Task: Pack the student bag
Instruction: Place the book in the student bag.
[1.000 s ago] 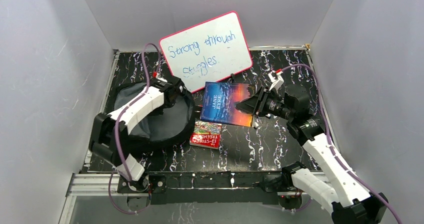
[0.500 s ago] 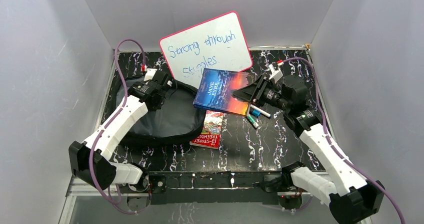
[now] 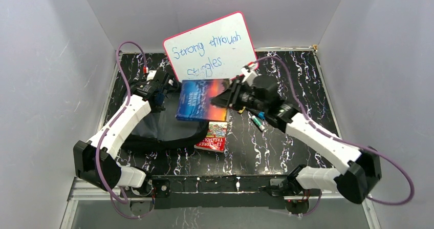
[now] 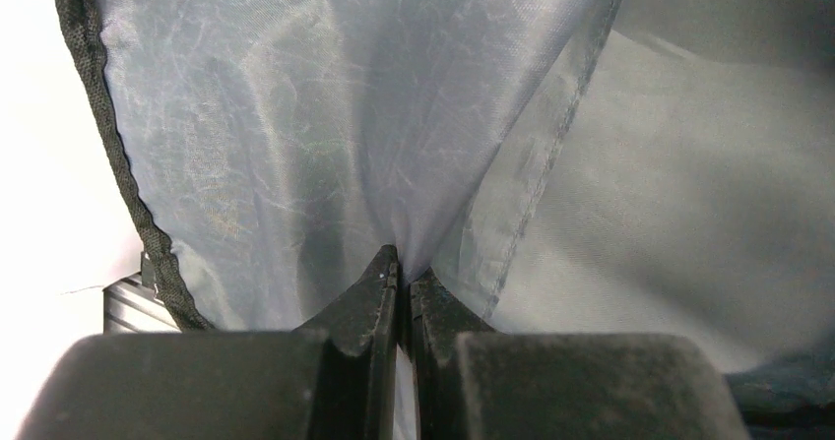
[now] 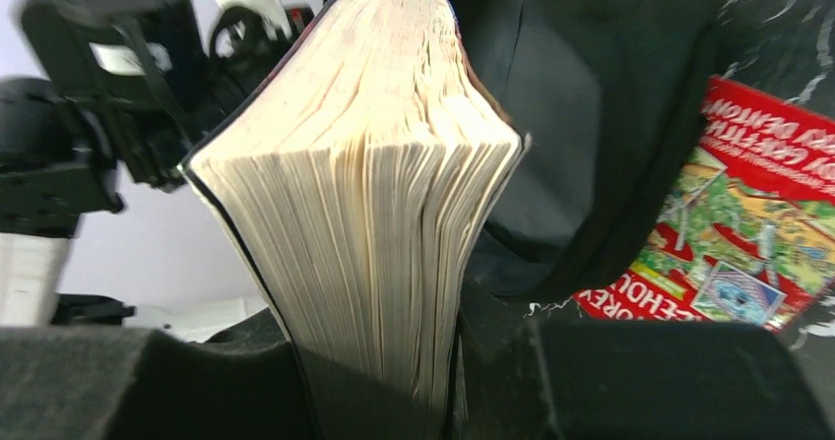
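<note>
Right hand (image 3: 223, 100) around book (image 3: 198, 100), seemingly above bag (image 3: 169, 130)

the student bag (image 3: 169, 127), soft black fabric with grey lining showing, lies slumped and open at the left.

I count one blue book (image 3: 197, 101) and one red book (image 3: 215, 139). One student bag (image 3: 171, 130), one whiteboard (image 3: 212, 44). The markers (image 3: 258, 122) are too small to count.

The right hand (image 5: 379, 391) clamps a thick book (image 5: 364, 223) with its cream page edges facing the camera, the black student bag (image 5: 581, 115) behind it, a red paperback (image 5: 748, 253) lying on the marbled desk (image 5: 778, 17) at right, and the other arm (image 5: 89, 86) at upper left.
</note>
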